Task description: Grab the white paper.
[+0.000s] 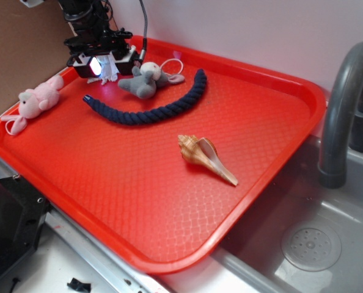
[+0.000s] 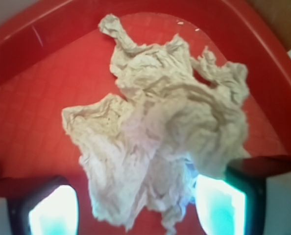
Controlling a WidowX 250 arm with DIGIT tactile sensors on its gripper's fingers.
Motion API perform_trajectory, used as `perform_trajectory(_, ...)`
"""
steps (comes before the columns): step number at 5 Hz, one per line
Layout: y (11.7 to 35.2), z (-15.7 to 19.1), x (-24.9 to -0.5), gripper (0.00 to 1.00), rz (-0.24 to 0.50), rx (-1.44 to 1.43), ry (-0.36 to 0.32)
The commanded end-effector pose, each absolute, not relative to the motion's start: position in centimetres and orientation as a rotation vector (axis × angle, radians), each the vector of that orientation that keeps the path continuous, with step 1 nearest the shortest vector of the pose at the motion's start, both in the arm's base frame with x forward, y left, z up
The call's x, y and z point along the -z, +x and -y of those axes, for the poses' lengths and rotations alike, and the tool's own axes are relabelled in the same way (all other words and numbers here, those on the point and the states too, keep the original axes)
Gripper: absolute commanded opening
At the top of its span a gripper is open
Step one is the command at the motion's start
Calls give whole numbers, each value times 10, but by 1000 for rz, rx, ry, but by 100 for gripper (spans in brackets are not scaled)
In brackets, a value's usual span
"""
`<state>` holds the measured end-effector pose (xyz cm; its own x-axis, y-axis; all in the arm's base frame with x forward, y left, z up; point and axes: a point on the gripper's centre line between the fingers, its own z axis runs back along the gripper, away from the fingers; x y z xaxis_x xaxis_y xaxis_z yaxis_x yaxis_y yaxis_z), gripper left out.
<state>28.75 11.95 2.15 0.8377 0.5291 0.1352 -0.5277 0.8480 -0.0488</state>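
The white paper (image 2: 160,127) is a crumpled off-white wad lying in the far left corner of the red tray (image 2: 28,122). In the wrist view it fills the middle of the frame and reaches down between my two fingers. My gripper (image 2: 138,208) is open. The left pad (image 2: 52,213) stands a little clear of the wad and the right pad (image 2: 221,203) is at its edge. From the exterior view my gripper (image 1: 102,66) is low over the tray corner, and only a bit of the white paper (image 1: 111,73) shows beneath it.
On the red tray (image 1: 139,183) lie a grey plush toy (image 1: 146,79) just right of my gripper, a pink plush toy (image 1: 38,101) at the left rim, a navy rope (image 1: 151,107) and a tan seashell (image 1: 206,157). A sink (image 1: 310,244) and grey faucet (image 1: 346,110) are at the right.
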Motion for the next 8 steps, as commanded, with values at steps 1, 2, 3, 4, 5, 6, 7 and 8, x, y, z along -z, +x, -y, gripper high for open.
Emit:
perform_trajectory(1,297,-117,-21,0,173,-545,28)
perform_trajectory(2,297,-116,-23,0,174,-540,54)
perform_trajectory(3,297,-112,-36,0,153,-547,87)
perform_trajectory(4,293,-96,-71,0,138,-528,124)
perform_trajectory(5,280,-68,-109,0,87,-524,37)
perform_trajectory(6,247,-25,-161,0,97,-455,-66)
perform_trajectory(7,215,16,-202,0,61,-363,-138)
perform_trajectory(8,172,43,-230,0,86,-209,-193)
